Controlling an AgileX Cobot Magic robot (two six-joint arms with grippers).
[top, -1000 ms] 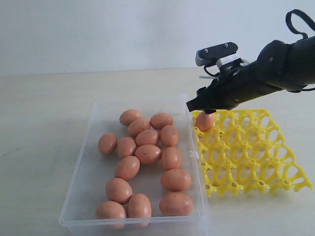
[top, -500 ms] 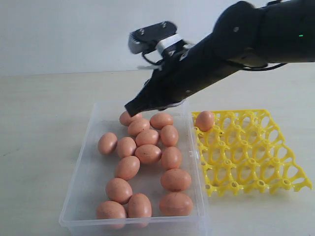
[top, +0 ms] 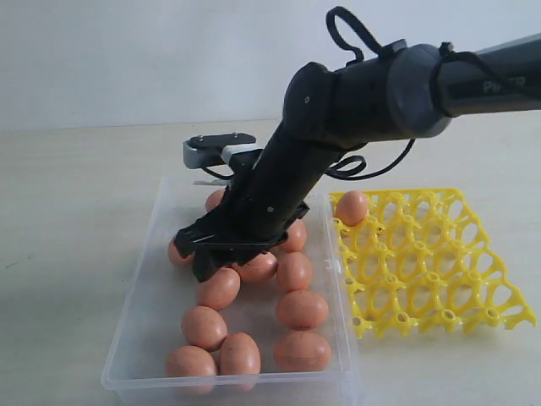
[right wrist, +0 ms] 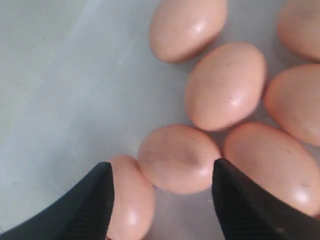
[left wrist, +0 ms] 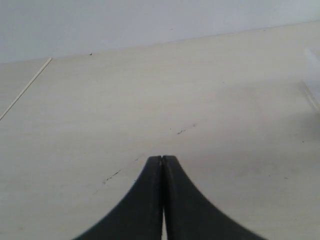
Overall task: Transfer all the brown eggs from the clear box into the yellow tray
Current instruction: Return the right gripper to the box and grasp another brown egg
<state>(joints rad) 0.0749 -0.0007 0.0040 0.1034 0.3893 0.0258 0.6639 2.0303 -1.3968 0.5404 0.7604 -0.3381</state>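
Right fingers (right wrist: 95,205) spread, one brown egg (right wrist: 177,157) between their tips in the clear box (right wrist: 100,100); left fingers (left wrist: 145,210) pressed together.

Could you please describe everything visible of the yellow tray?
The yellow tray is bright plastic, an open lattice of round cups with small pegs. It lies flat on the table, right of the clear box. One brown egg sits in its far corner cup nearest the box; the other cups are empty.

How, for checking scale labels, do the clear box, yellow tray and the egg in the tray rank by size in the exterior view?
1. clear box
2. yellow tray
3. egg in the tray
None are close.
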